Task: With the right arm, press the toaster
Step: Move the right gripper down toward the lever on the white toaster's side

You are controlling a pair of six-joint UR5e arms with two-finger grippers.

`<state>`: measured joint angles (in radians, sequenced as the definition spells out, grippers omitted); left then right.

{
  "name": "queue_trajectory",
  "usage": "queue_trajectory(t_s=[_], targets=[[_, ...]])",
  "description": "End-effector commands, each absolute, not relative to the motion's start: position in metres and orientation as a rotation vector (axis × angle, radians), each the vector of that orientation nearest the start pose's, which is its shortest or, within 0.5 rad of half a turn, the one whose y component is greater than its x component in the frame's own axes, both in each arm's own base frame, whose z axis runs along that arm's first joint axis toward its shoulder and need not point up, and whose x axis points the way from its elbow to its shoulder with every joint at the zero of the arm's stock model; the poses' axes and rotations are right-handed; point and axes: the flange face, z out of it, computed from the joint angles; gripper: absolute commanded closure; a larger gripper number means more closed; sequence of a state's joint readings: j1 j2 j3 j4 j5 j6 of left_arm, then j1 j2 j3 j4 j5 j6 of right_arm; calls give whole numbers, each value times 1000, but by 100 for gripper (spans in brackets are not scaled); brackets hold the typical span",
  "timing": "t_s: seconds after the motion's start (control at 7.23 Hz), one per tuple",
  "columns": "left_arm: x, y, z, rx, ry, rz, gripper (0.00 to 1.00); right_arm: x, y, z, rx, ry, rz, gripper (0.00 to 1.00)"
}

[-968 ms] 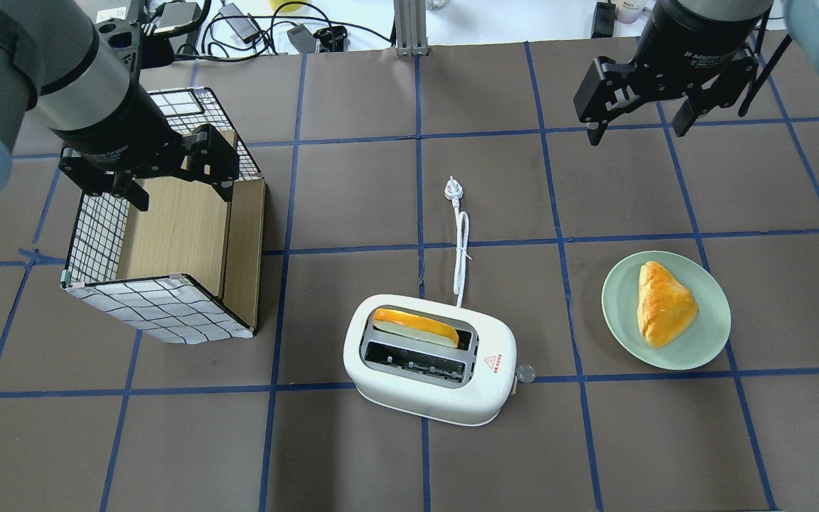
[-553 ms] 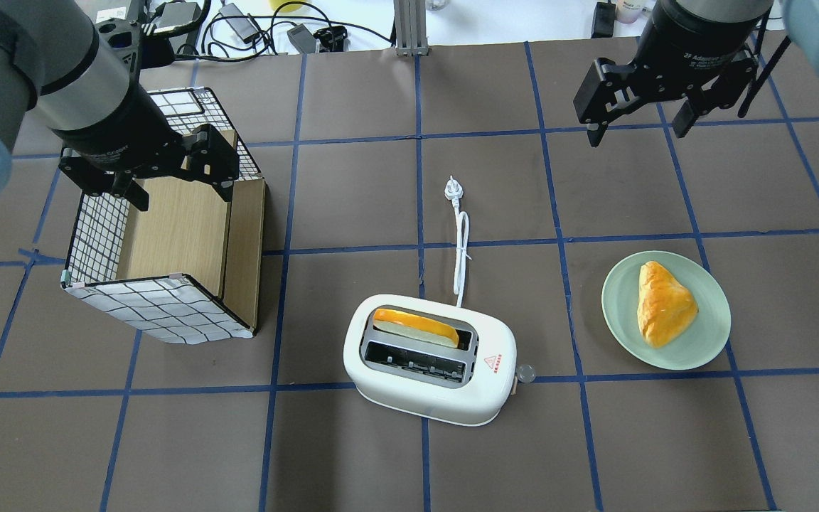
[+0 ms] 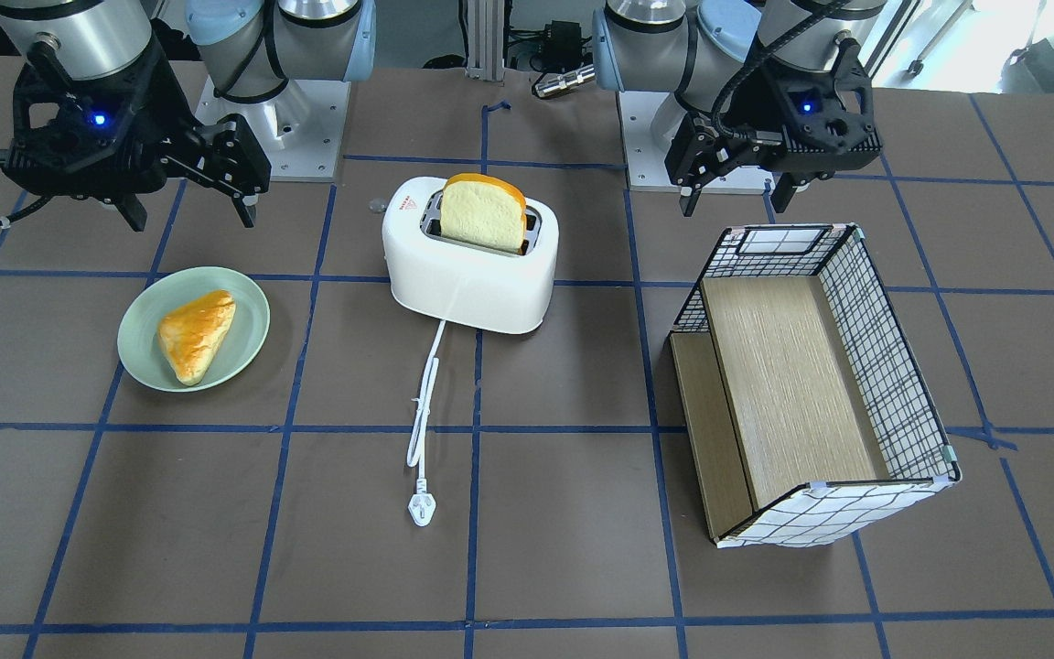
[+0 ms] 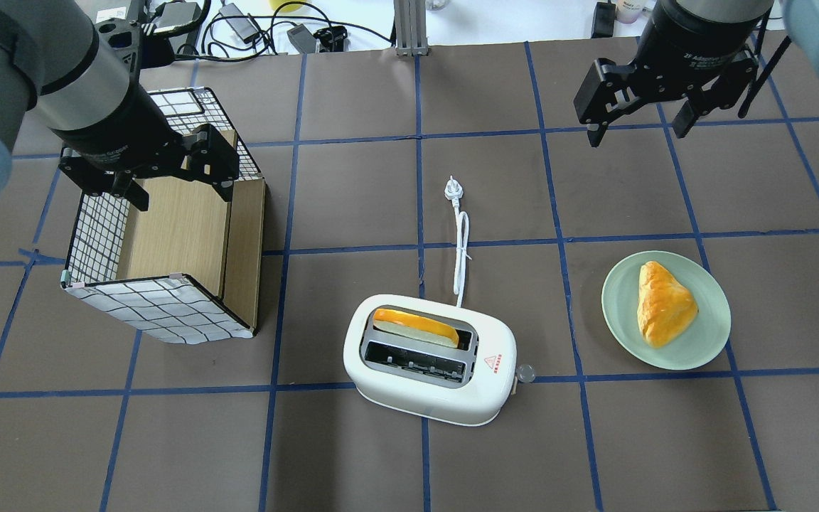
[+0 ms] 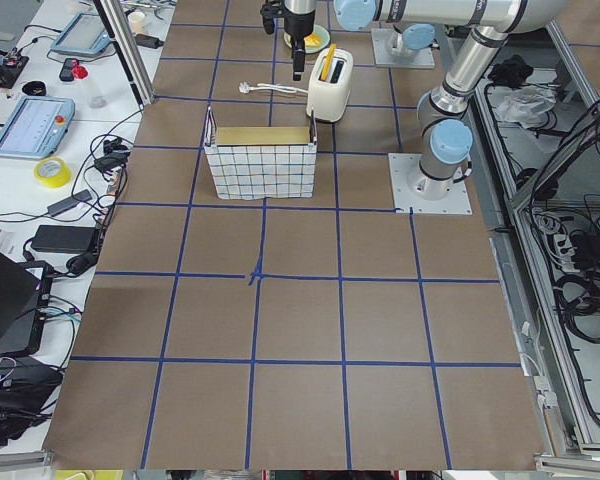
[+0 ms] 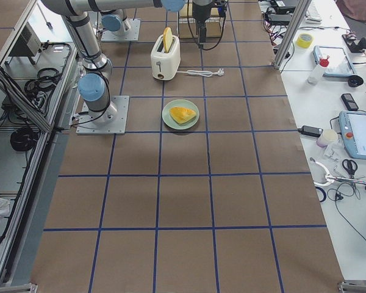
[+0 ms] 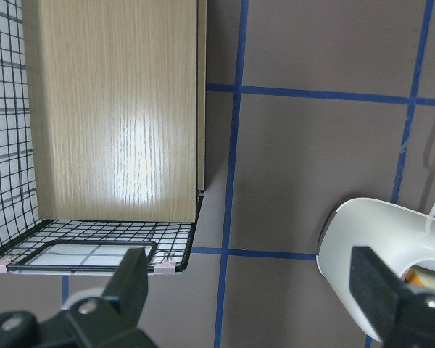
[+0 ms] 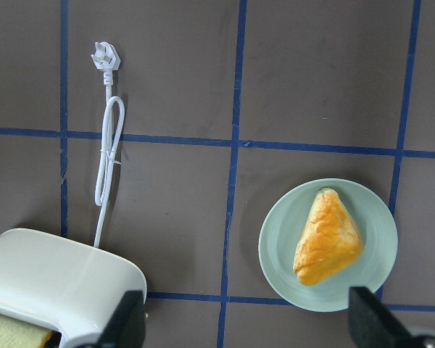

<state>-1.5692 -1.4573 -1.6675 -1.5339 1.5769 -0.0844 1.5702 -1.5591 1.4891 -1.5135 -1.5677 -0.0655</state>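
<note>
1. The desk, brown with blue grid lines, carries everything. In the overhead view the toaster sits low in the centre of the frame.
2. A wire box with a wooden shelf fills the left of that view. The left pincer hangs over it, spread wide and empty, and has no part in this step.
3. The right arm enters at the upper right. Its pincer is spread wide, grips nothing, and hovers well apart from the toaster.
4. A green plate with a pastry lies at the right, near the line down to the toaster, so the descent should pass clear of it.
5. A bread slice stands in the slot farther up the frame.
6. The small grey knob at the toaster's right end looks like the lever. Best, I judge, to bring the fingers together first, centre them over the knob, then push straight down so the toaster neither slides nor tips.
</note>
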Motion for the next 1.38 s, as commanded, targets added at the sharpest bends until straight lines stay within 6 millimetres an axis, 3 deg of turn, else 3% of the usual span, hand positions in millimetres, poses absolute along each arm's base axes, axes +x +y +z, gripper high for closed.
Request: queue_trajectory(t_s=[0.0, 0.14, 0.28, 0.41, 0.69, 1.24], targets=[[-132, -449, 497, -135, 3134, -85, 0, 134, -489, 513, -94, 3137, 14, 9], [-132, -449, 497, -135, 3134, -85, 0, 133, -471, 508, -80, 3139, 105, 31], [-132, -449, 497, -135, 3134, -85, 0, 133, -453, 503, 16, 3142, 171, 77], [-132, -449, 497, -135, 3134, -87, 0, 133, -443, 499, 112, 3141, 190, 100], [-132, -449, 497, -135, 3134, -85, 0, 134, -426, 478, 153, 3115, 276, 100], [-132, -449, 497, -135, 3134, -87, 0, 155, -397, 413, 105, 2886, 438, 100]])
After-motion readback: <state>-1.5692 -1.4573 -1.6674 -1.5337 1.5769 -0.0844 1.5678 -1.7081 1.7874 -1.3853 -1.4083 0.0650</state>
